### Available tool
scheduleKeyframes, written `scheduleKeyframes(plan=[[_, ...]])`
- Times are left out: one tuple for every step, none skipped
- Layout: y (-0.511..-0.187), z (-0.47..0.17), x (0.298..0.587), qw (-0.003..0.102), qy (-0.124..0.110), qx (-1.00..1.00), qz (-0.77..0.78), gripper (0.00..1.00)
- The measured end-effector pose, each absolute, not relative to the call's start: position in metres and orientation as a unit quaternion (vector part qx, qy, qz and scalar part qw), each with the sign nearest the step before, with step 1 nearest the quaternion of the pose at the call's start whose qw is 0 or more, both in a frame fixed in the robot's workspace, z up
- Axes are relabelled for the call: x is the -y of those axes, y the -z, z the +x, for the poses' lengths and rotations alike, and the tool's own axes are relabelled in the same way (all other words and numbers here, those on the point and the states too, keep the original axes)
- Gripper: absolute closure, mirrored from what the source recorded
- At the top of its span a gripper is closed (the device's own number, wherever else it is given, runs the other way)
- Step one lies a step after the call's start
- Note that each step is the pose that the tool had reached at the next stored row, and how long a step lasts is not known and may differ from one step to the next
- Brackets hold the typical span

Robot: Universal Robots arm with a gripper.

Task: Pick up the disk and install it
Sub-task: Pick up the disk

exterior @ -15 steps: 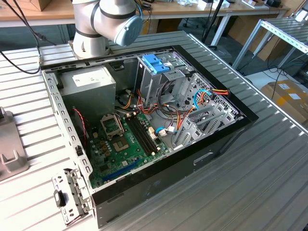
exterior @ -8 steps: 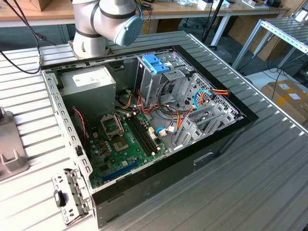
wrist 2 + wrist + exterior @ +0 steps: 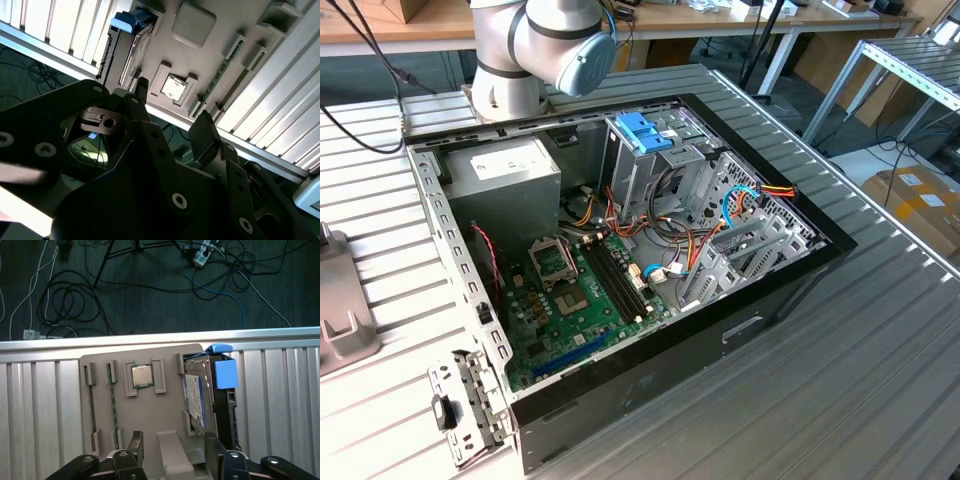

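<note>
Counts: 1 tray [image 3: 150,415]. On the tray: 1 disk [image 3: 194,395], 1 processor chip [image 3: 142,375], 1 green memory stick [image 3: 113,405]. Exterior view: 1 open computer case [image 3: 650,370], 1 robot arm [image 3: 535,45].

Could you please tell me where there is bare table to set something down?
The ribbed table on the exterior view's right of the computer case is bare. Crowded: inside the case around the cables, and by the loose bracket.
</note>
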State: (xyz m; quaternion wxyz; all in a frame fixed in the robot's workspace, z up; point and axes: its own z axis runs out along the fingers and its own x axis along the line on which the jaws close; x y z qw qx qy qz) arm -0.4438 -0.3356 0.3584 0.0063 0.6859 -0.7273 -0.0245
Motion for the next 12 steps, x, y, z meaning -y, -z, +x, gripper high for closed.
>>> scheduleKeyframes(plan=[[-0.358,-0.444,0.335,0.006,0.025,0.727,0.686,0.4],[-0.358,-0.444,0.335,0.006,0.025,0.727,0.686,0.4],[-0.358,-0.444,0.335,0.006,0.025,0.727,0.686,0.4],[-0.358,-0.444,0.334,0.006,0.025,0.727,0.686,0.4],[-0.358,-0.444,0.334,0.006,0.025,0.727,0.686,0.4],[-0.358,-0.444,0.333,0.006,0.025,0.727,0.686,0.4],[-0.358,-0.444,0.332,0.006,0.025,0.727,0.686,0.4],[-0.357,-0.444,0.329,0.006,0.025,0.727,0.686,0.4],[-0.357,-0.444,0.327,0.006,0.025,0.727,0.686,0.4],[-0.356,-0.445,0.324,0.006,0.025,0.727,0.686,0.4],[-0.356,-0.445,0.324,0.006,0.024,0.727,0.686,0.4],[-0.356,-0.446,0.324,0.006,0.025,0.727,0.686,0.4]])
